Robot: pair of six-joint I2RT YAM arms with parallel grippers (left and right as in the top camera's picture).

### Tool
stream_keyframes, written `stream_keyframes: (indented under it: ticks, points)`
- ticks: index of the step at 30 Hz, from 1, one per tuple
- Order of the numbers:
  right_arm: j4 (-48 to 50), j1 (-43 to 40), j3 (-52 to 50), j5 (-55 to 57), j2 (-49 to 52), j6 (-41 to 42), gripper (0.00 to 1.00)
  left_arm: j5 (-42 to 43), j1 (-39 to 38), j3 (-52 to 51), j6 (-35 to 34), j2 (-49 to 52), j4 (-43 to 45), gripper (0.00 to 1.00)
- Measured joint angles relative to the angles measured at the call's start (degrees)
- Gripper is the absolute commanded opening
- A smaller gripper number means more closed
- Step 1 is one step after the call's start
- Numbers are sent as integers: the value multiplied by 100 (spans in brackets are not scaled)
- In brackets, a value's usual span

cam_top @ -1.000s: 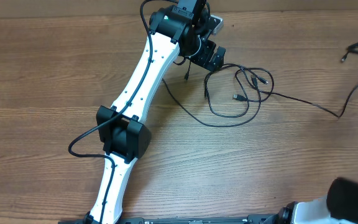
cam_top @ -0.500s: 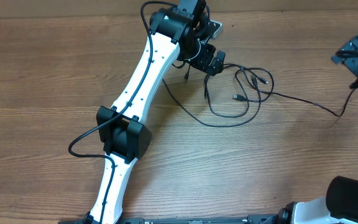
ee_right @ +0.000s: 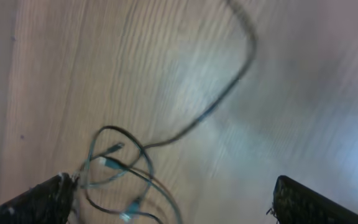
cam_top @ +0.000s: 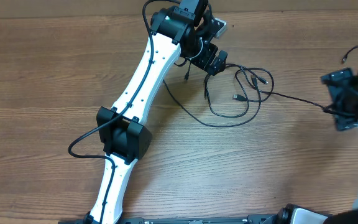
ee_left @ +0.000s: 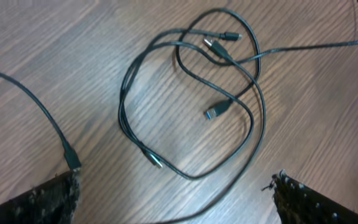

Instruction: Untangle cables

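Cables: thin black cords with small plug ends (cam_top: 236,98) are laid in a loose tangle on the brown wooden desk (cam_top: 55,74), just beside the left tool (cam_top: 211,60) | left tool: spread wide, nothing held | right tool (cam_top: 340,102): spread wide, nothing held, one strand trailed toward it

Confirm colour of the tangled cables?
The cables are black, some plugs silver-tipped; the left wrist view shows it best.
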Motion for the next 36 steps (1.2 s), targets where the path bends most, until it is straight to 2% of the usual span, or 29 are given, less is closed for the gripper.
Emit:
stream_keyframes:
  ticks: [6,12,14,15,17,18,22,26,29,36]
  points:
    - [1318,-4,-1178,-367,240,907,100,-46,0,0,20,-4,28,100]
    - [2238,-4,-1270,-461,688,1335,100,-304,0,0,22,-4,24,100]
    - [2404,-4,-1270,-472,868,1405,95,-391,0,0,22,-4,17,100]
    - [2481,-4,-1270,-485,990,1436,63,-444,0,0,24,-4,17,100]
    - [2540,-4,-1270,-546,1283,1510,8,-570,0,0,24,-4,4,100]
    - [2570,-4,-1270,-566,1362,1521,4,-629,0,0,24,-4,2,100]
    - [2695,-4,-1268,-638,1484,1434,4,-780,4,0,24,-4,-28,99]
    - [2490,-4,-892,-789,1484,800,4,-846,26,0,24,-4,-42,100]
    - [1864,-4,94,-887,1493,90,4,-868,55,0,24,-4,-39,99]
    - [772,-4,3362,-911,1447,-1410,4,-870,81,0,24,-4,-31,100]
